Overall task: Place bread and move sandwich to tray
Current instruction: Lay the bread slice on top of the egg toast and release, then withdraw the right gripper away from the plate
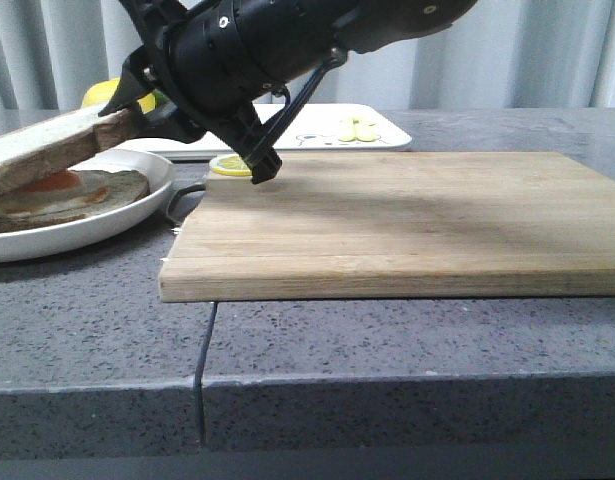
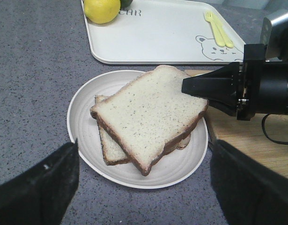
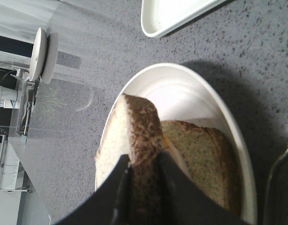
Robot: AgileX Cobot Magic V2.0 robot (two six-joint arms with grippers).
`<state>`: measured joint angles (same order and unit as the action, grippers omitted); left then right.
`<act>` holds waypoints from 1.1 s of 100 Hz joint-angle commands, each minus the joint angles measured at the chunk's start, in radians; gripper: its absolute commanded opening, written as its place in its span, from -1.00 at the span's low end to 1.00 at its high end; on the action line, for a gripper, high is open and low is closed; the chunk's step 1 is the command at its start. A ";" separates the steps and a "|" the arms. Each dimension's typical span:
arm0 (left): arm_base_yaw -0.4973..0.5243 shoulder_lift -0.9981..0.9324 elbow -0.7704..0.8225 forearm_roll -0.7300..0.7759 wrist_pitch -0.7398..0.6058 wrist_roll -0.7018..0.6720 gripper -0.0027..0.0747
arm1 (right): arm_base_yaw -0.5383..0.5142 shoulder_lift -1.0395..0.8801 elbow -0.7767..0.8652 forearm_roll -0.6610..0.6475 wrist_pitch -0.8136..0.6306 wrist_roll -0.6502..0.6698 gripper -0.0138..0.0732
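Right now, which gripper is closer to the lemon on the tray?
Right. The right gripper, clamped on the bread, sits over the plate beside the lemon; the left gripper hangs back, open.

The bread (image 2: 151, 115) hangs tilted over the sandwich (image 2: 111, 150) on its plate; the white tray (image 2: 162, 37) lies at 12 o'clock.

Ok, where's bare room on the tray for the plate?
The tray's middle is bare, between the lemon at one corner and the yellow fork by the bear print. The plate itself is crowded: bread, right fingers.
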<state>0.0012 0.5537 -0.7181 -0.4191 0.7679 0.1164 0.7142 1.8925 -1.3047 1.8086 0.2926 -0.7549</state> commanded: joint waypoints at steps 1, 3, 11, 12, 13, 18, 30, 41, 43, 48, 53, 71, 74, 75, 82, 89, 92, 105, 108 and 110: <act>-0.001 0.012 -0.033 -0.029 -0.058 -0.007 0.46 | -0.008 -0.049 -0.035 0.072 0.016 -0.005 -0.13; -0.001 0.012 -0.033 -0.029 -0.058 -0.007 0.46 | -0.011 -0.049 -0.035 0.072 0.016 -0.005 -0.08; -0.001 0.012 -0.033 -0.029 -0.058 -0.007 0.46 | -0.017 -0.049 -0.035 0.072 0.015 -0.005 0.07; -0.001 0.012 -0.033 -0.029 -0.058 -0.007 0.46 | -0.018 -0.049 -0.035 0.072 0.015 -0.005 0.10; -0.001 0.012 -0.033 -0.029 -0.058 -0.007 0.46 | -0.018 -0.049 -0.035 0.072 0.015 -0.005 0.11; -0.001 0.012 -0.033 -0.029 -0.058 -0.007 0.46 | -0.018 -0.049 -0.035 0.072 0.014 -0.005 0.18; -0.001 0.012 -0.033 -0.029 -0.058 -0.007 0.46 | -0.018 -0.049 -0.035 0.072 0.008 -0.005 0.28; -0.001 0.012 -0.033 -0.029 -0.058 -0.007 0.46 | -0.027 -0.049 -0.036 0.072 -0.013 -0.005 0.31; -0.001 0.012 -0.033 -0.029 -0.058 -0.007 0.46 | -0.031 -0.050 -0.036 0.072 -0.017 -0.005 0.31; -0.001 0.012 -0.033 -0.029 -0.058 -0.007 0.46 | -0.042 -0.053 -0.036 0.072 -0.018 -0.005 0.31; -0.001 0.012 -0.033 -0.029 -0.058 -0.007 0.46 | -0.054 -0.057 -0.036 0.072 -0.015 -0.005 0.31; -0.001 0.012 -0.033 -0.029 -0.058 -0.007 0.46 | -0.109 -0.107 -0.036 0.072 0.065 -0.006 0.31; -0.001 0.012 -0.033 -0.029 -0.058 -0.007 0.46 | -0.120 -0.119 -0.036 0.071 0.079 -0.007 0.31; -0.001 0.012 -0.033 -0.029 -0.058 -0.007 0.46 | -0.125 -0.126 -0.036 0.070 0.082 -0.007 0.31; -0.001 0.012 -0.033 -0.029 -0.058 -0.007 0.46 | -0.150 -0.161 -0.036 0.042 0.096 -0.009 0.31; -0.001 0.012 -0.033 -0.029 -0.058 -0.007 0.46 | -0.177 -0.201 -0.036 -0.020 0.092 -0.009 0.31; -0.001 0.012 -0.033 -0.029 -0.058 -0.007 0.46 | -0.187 -0.219 -0.036 -0.056 0.086 -0.009 0.31; -0.001 0.012 -0.033 -0.029 -0.058 -0.007 0.46 | -0.232 -0.302 -0.036 -0.211 0.058 -0.009 0.31; -0.001 0.012 -0.033 -0.029 -0.058 -0.007 0.46 | -0.245 -0.327 -0.036 -0.253 0.058 -0.009 0.31; -0.001 0.012 -0.033 -0.029 -0.058 -0.007 0.46 | -0.253 -0.341 -0.036 -0.286 0.058 -0.008 0.31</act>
<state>0.0012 0.5537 -0.7181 -0.4191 0.7679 0.1164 0.4940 1.6595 -1.3068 1.6289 0.3393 -0.7549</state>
